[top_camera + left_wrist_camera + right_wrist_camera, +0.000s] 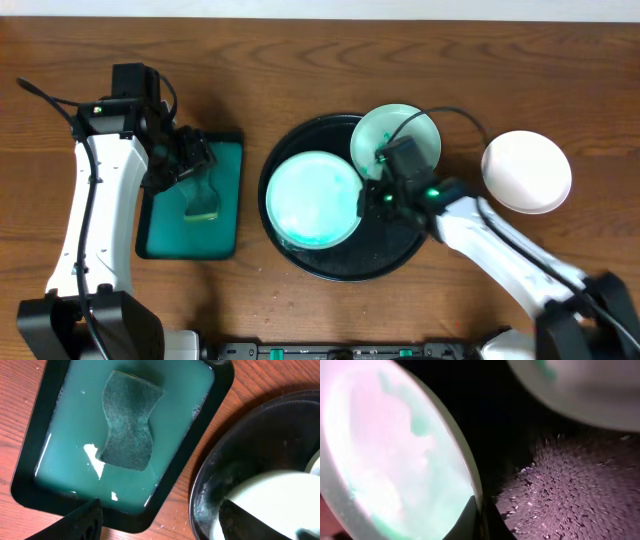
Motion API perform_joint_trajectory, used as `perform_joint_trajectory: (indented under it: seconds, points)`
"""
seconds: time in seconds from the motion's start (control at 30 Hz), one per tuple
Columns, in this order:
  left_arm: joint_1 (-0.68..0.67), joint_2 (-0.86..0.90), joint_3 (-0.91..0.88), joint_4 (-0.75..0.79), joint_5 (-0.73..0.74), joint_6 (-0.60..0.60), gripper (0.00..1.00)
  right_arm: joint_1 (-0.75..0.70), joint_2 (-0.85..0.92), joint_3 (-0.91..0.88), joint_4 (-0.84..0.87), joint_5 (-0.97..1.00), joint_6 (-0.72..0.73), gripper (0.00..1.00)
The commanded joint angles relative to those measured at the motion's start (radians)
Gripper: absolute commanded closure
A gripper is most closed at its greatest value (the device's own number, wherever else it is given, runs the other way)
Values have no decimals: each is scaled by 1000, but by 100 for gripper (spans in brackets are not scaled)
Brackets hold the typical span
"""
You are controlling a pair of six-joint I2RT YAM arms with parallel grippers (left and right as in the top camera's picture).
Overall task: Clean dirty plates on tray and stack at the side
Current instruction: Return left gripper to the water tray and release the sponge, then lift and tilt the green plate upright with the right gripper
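The black tray (345,262) holds two mint green plates. The left one (310,200) has green smears. The other (398,132) leans on the tray's far right rim. My right gripper (372,192) is shut on the right rim of the smeared plate; the right wrist view shows the fingers (481,519) pinching that rim (395,460), the second plate (570,390) beyond. A white plate (527,172) lies on the table to the right of the tray. My left gripper (192,172) is open and empty above the teal tray; its fingers (165,527) show apart.
A rectangular teal tray (228,165) with soapy water and a sponge (127,420) sits to the left of the black tray (200,485). The black tray's floor (570,485) is wet and speckled. The table is brown wood.
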Motion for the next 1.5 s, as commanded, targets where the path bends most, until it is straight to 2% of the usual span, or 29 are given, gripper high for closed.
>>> perform_joint_trajectory:
  seconds: [0.0,0.27,0.57,0.63,0.73,0.93,1.07,1.17,1.47]
  points:
    - [-1,-11,12,-8,5,-1,25,-45,-72,3,-13,-57,61,99]
    - [-1,-11,12,-15,5,-1,25,-196,-115,3,-121,-273,194,99]
    - [-1,-11,12,-19,5,-1,25,-256,-115,3,-351,-473,55,99]
    - [-1,-11,12,-19,5,-1,25,-257,-115,2,-405,-432,18,98]
    - [-1,-11,12,-23,5,-1,25,-257,-115,2,-498,-269,8,98]
    - [-1,-11,12,-25,5,-1,25,-257,-115,2,-577,11,-60,98]
    - [-1,-11,12,-24,5,-1,25,-237,-115,2,-494,154,-161,99]
    - [-1,-11,12,-21,5,-1,25,-203,-115,2,-384,235,-183,99]
    - [-1,-11,12,-18,4,-1,25,-111,-115,2,-79,317,-283,99]
